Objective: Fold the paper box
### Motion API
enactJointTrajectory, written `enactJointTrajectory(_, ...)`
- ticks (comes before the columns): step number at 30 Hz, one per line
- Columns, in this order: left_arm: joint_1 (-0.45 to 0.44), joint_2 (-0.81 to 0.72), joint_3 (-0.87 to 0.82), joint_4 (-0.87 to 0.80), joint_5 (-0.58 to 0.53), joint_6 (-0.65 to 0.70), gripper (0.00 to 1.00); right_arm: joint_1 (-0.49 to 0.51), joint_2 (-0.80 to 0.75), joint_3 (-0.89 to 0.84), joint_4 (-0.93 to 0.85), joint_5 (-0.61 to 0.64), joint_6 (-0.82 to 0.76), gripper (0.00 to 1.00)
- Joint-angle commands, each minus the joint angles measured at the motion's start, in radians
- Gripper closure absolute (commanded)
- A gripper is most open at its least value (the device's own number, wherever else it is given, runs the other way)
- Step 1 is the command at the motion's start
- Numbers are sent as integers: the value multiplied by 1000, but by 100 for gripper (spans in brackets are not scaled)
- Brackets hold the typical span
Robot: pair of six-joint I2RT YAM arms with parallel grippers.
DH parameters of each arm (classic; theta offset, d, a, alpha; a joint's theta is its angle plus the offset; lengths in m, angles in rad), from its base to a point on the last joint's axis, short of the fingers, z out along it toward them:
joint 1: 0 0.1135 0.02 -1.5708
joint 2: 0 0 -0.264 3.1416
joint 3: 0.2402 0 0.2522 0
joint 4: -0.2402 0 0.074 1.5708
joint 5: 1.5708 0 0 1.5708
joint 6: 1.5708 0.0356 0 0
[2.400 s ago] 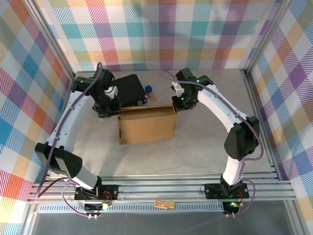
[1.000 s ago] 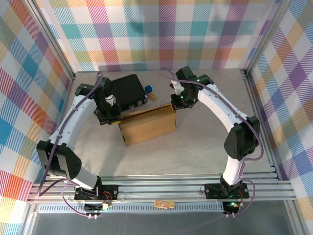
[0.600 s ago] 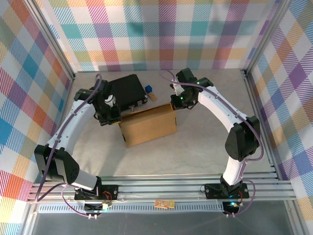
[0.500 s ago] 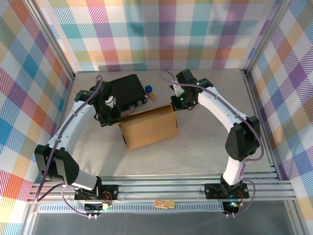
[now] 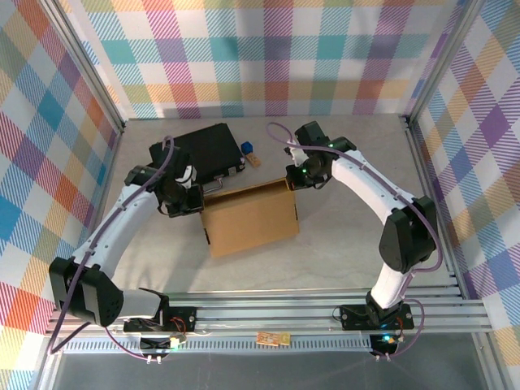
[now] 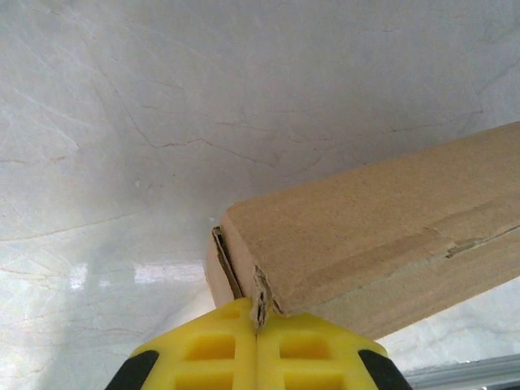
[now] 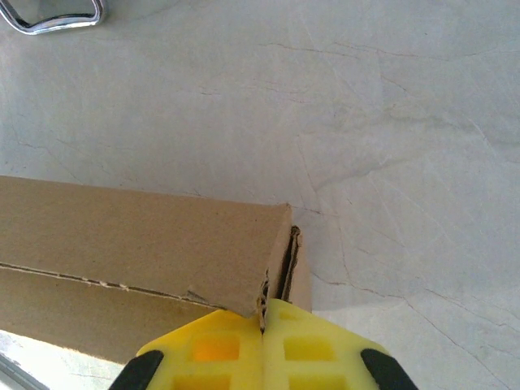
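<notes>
The left gripper (image 6: 257,329) and right gripper (image 7: 262,329) each pinched a far top corner of the box (image 5: 250,218); moving both evenly would probably keep its fold square.

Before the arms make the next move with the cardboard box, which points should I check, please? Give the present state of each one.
1. Left gripper shut on a corner of the paper box: ok.
2. Right gripper shut on the other far corner: ok.
3. Cardboard intact at the grips: not ok, frayed at both.
4. Side flaps flush: not ok, a gap shows at each gripped corner.
5. Box apart from the black case: cannot tell, very close from above.
</notes>
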Motion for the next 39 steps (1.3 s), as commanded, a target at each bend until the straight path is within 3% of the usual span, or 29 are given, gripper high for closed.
enactJointTrajectory(1,-31,-35,-34,106,-58,13,100,8,-15,-30,-8,9,-10,100)
enactJointTrajectory(9,-77,-63,-88,187,-136,20,100,8,-46,-25,-14,12,26,98)
enactJointTrajectory(19,-107,-87,-130,228,-199,43,100,6,-109,1,-29,-13,100,72)
enactJointTrajectory(26,-128,-99,-149,247,-225,46,100,-5,-169,-18,-10,-39,227,65)
enactJointTrajectory(30,-141,-112,-161,259,-243,45,100,-5,-234,-52,40,-14,403,57)
enactJointTrajectory(34,-151,-128,-176,271,-257,43,100,-7,-301,-120,78,38,735,32)
enactJointTrajectory(36,-157,-134,-181,273,-262,40,100,-6,-316,-144,83,6,905,24)
enactJointTrajectory(39,-167,-144,-191,277,-272,37,100,-3,-337,-223,163,-86,1180,20)
